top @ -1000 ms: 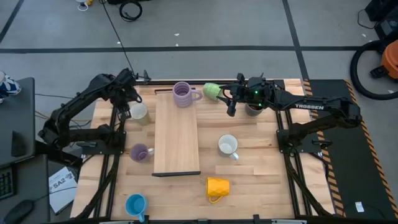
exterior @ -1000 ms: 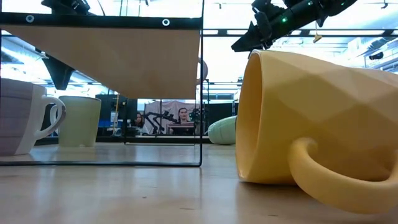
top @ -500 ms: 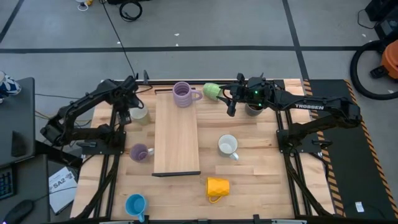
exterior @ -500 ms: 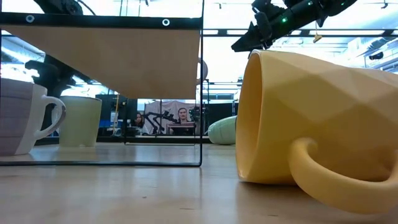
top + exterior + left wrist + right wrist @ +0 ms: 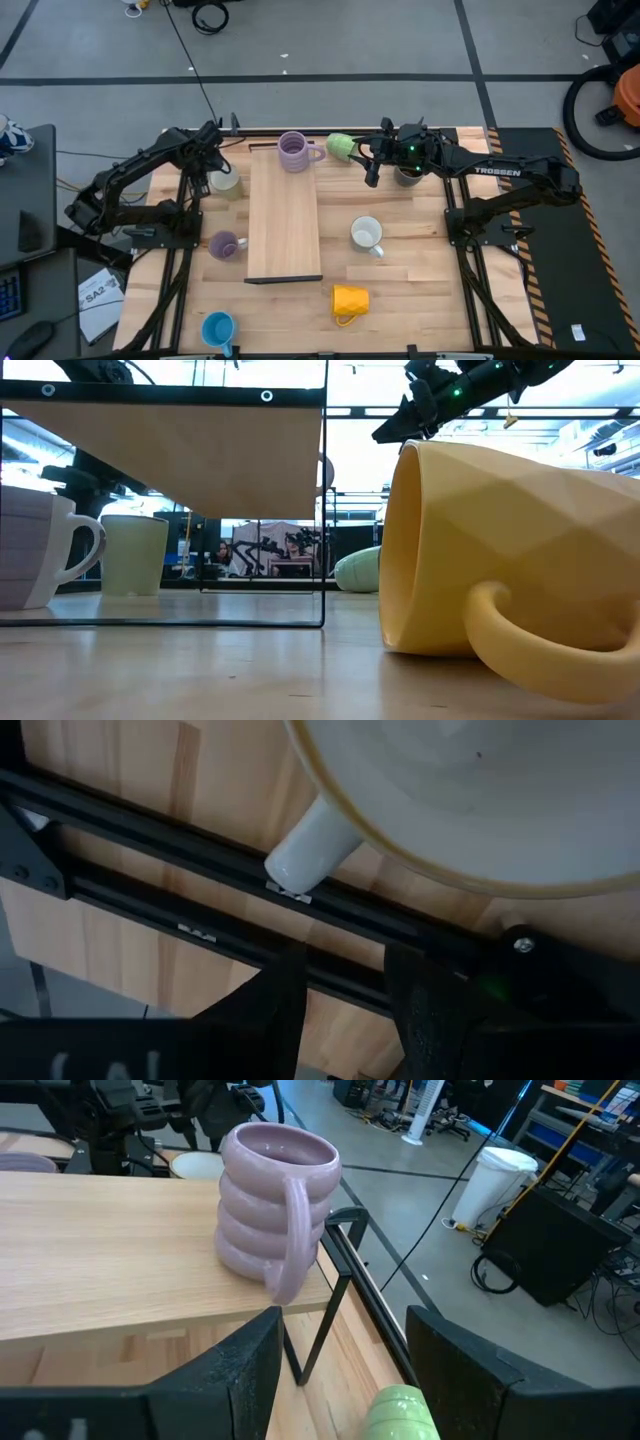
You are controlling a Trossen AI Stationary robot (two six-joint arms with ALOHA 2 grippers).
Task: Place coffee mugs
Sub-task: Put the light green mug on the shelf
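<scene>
A white coffee mug (image 5: 224,182) stands upright near the table's far left. My left gripper (image 5: 204,166) hangs just above it on its left side, open and pointing down; in the left wrist view the mug's handle (image 5: 308,848) lies just ahead of the gripper (image 5: 345,990). My right gripper (image 5: 371,170) waits open above the far middle of the table, beside a green mug (image 5: 341,146) lying on its side. A ribbed lavender mug (image 5: 268,1208) stands on the far end of a raised wooden board (image 5: 284,215).
Other mugs stand or lie on the table: a small lavender one (image 5: 225,245), a white one (image 5: 367,235), a yellow one on its side (image 5: 350,300), a blue one (image 5: 218,328), and a dark one (image 5: 407,178) under the right arm. Black frame rails (image 5: 200,870) run along the table's left edge.
My left gripper has come down toward the white mug at the table's far left and is still moving slowly. The mugs and the right arm have not moved.
</scene>
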